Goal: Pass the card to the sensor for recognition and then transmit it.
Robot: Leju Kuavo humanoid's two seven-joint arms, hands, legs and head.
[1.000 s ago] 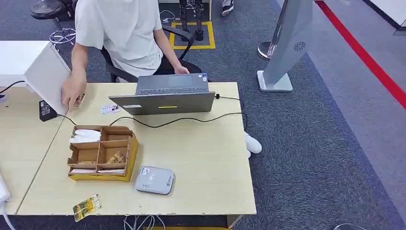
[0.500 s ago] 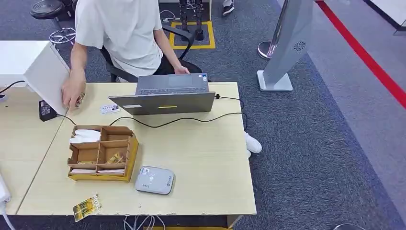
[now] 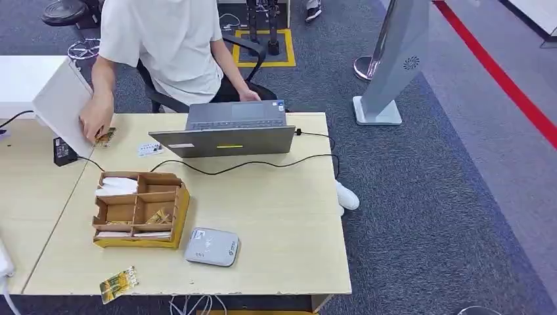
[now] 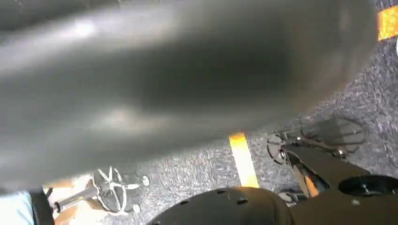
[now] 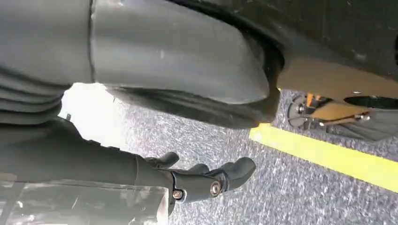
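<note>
A yellow-patterned card [image 3: 119,284] lies at the table's front edge, left of centre, partly over the edge. The grey card sensor [image 3: 211,247] sits flat on the table just behind and to the right of it. In the right wrist view my right hand [image 5: 141,98] hangs above the carpet, its dark fingers [image 5: 206,180] loosely extended with nothing in them. My left hand [image 4: 164,84] is a blurred grey mass close to the lens in the left wrist view, and its fingers cannot be made out.
A cardboard divider box [image 3: 139,210] holding cards stands left of the sensor. Behind it are a laptop [image 3: 226,134] and a black cable [image 3: 263,164]. A seated person reaches a hand [image 3: 94,123] to another card [image 3: 105,137] at the back left, beside a white box [image 3: 59,98].
The person has leaned left and drawn the hand back a little, uncovering a card on the table beside it. The card, the sensor and the box have not moved.
</note>
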